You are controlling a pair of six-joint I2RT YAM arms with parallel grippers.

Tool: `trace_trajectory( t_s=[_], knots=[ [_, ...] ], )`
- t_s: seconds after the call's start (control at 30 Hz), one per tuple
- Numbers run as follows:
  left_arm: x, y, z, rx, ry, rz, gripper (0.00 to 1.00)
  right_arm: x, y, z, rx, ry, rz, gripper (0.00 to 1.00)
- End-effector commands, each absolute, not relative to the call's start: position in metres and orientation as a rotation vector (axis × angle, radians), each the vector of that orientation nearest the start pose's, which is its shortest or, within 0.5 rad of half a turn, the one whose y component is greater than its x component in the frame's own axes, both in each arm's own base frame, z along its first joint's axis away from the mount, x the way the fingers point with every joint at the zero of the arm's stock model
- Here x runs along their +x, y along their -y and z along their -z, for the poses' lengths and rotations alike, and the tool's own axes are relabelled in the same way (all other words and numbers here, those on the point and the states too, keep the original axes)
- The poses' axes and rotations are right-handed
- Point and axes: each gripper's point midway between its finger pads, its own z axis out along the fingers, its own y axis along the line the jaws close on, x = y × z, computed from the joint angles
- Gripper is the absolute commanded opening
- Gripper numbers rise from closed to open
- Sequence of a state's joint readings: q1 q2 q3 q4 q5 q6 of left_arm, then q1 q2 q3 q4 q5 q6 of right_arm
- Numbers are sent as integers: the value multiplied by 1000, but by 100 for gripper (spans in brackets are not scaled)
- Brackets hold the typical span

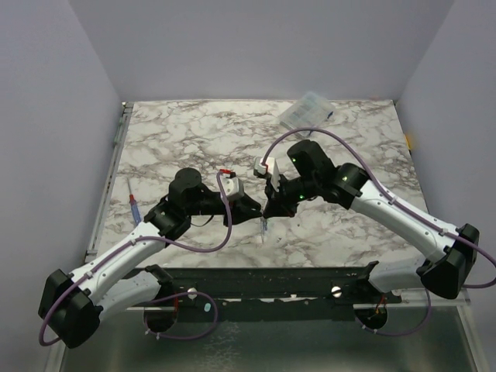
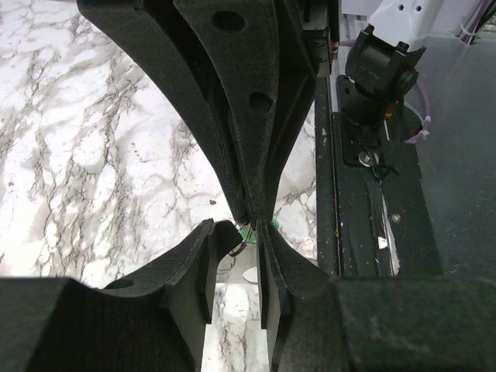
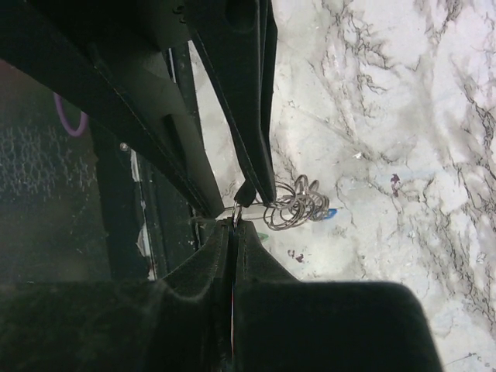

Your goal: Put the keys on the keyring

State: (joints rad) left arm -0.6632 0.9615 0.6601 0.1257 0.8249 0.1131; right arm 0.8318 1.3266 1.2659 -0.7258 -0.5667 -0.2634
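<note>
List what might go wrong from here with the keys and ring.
1. Only the right gripper pinches the keyring; a knock by the left gripper may tear it free.
2. The blue key hangs unheld beside the bunched coils and may snag.
3. A drop here could land near the black rail.

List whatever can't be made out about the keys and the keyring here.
- Top view: the keys are too small to tell apart, half hidden where the left gripper and the right gripper meet.
- Left wrist: black fingers cover all but a green sliver.
- Right wrist: the keyring loops overlap; whether either key is threaded cannot be told.
</note>
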Motion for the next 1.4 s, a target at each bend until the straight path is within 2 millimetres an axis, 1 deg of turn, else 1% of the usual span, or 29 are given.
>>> trace_trajectory(
  t_s=[0.0, 0.37, 0.5, 0.57, 0.6, 0.63, 0.67, 0.73, 0.83, 0.93, 1.03, 1.2, 1.37],
  knots=[
    [165, 291, -241, 1230, -1340, 1115, 32, 153, -315, -244, -1505, -1762, -998, 1],
    [164, 293, -239, 1233, -1352, 1132, 23, 147, -315, -249, -1523, -1702, -1008, 1],
    [163, 293, -239, 1238, -1349, 1138, 21, 145, -315, -250, -1528, -1676, -1008, 1],
    [161, 293, -240, 1243, -1342, 1145, 22, 144, -315, -252, -1533, -1660, -1012, 1],
    [161, 293, -239, 1245, -1342, 1148, 28, 144, -314, -251, -1534, -1657, -1013, 1],
    [162, 293, -240, 1243, -1341, 1142, 39, 143, -315, -252, -1536, -1654, -1017, 1],
    [163, 293, -241, 1236, -1339, 1130, 46, 142, -315, -252, -1537, -1654, -1019, 1],
    [164, 291, -244, 1229, -1326, 1107, 52, 143, -315, -251, -1538, -1659, -1017, 1],
    [162, 288, -251, 1227, -1292, 1089, 53, 143, -314, -248, -1538, -1671, -1010, 1],
    [162, 284, -254, 1223, -1269, 1058, 52, 143, -314, -250, -1536, -1668, -1007, 1],
    [162, 283, -255, 1222, -1263, 1051, 46, 142, -314, -251, -1538, -1661, -1011, 1],
    [161, 287, -251, 1233, -1283, 1083, 39, 142, -313, -253, -1538, -1649, -1004, 1],
    [159, 289, -249, 1246, -1286, 1109, 36, 143, -313, -253, -1536, -1642, -1001, 1]
  ],
)
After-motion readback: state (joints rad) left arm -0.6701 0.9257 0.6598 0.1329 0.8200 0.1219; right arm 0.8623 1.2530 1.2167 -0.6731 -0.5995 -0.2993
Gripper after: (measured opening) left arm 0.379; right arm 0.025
